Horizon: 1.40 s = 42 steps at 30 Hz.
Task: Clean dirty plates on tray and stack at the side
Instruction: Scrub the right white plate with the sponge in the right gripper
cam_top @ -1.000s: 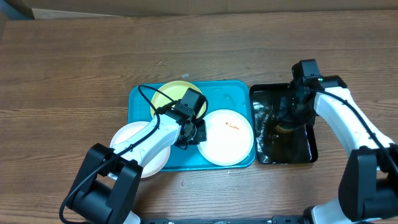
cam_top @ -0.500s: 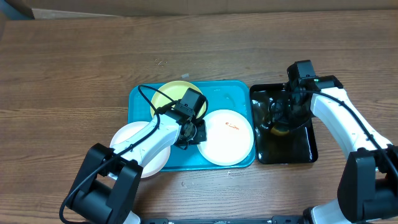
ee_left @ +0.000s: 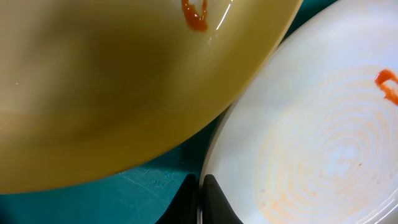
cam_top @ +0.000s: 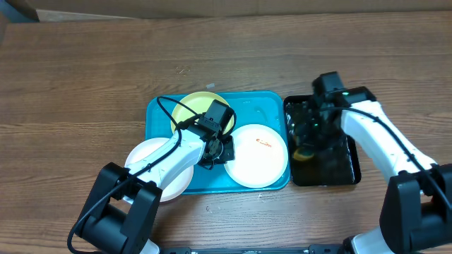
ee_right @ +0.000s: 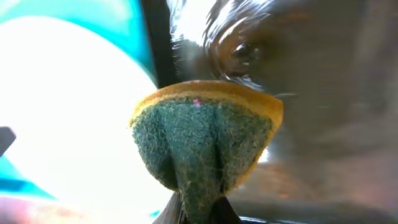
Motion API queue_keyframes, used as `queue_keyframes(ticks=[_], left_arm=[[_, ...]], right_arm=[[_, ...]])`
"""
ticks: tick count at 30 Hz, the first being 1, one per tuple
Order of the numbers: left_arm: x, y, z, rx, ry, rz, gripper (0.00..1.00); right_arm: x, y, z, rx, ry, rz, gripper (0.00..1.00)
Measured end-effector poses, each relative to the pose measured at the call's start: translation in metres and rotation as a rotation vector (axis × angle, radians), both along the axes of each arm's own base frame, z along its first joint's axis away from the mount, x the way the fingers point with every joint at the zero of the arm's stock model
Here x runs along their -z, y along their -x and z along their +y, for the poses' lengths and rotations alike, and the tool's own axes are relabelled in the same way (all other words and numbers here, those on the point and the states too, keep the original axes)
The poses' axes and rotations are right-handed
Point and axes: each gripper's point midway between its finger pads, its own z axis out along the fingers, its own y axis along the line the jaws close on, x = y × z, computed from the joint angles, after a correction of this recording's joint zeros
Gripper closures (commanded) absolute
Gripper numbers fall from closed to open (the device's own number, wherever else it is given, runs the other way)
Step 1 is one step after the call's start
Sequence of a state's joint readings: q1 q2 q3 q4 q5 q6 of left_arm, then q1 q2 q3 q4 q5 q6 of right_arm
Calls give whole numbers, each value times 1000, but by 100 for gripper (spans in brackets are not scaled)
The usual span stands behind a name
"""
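Top-down overhead, close wrists, shared tray [cam_top: 265, 106]

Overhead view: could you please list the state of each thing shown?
Yellow-green plate: on tray, sauce-smeared.
Right white plate: on tray, smeared.
Left white plate: overlapping tray's corner.
Sponge: gripped, at black tray.
Left gripper: shut on right white plate.
Right gripper: shut on sponge.

No text or number seems readable on the plates [cam_top: 259, 159] or tray [cam_top: 265, 107], though the wrist views are blurred.
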<state>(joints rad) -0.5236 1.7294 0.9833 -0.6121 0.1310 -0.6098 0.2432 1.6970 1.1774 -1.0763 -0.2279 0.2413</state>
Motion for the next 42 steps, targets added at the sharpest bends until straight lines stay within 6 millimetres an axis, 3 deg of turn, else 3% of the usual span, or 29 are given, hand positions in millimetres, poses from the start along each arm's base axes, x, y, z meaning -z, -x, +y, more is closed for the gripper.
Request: queue_keyframes(ticks=[5,8,12,20,27,33,42], left_arm=[[0,0,0,0,0,0,96],[0,0,0,0,0,0,96],[0,0,0,0,0,0,96],[0,0,0,0,0,0,96],[0,0,0,0,0,0,96],[0,0,0,0,0,1,96],[0,0,0,0,0,1,96]], right_arm=[[-3,6,53,-170,-25,-72,96],[-2,11,73,-273,41,-131,96],[1,11,82,-355,162,-215,96],[24,-25,75,-343,321,-326,96],[33,-37,62,-307,358,-331,96],[36,-41,59,-291,353,-329,96],[59,-36,69,-293,274,-330,96]])
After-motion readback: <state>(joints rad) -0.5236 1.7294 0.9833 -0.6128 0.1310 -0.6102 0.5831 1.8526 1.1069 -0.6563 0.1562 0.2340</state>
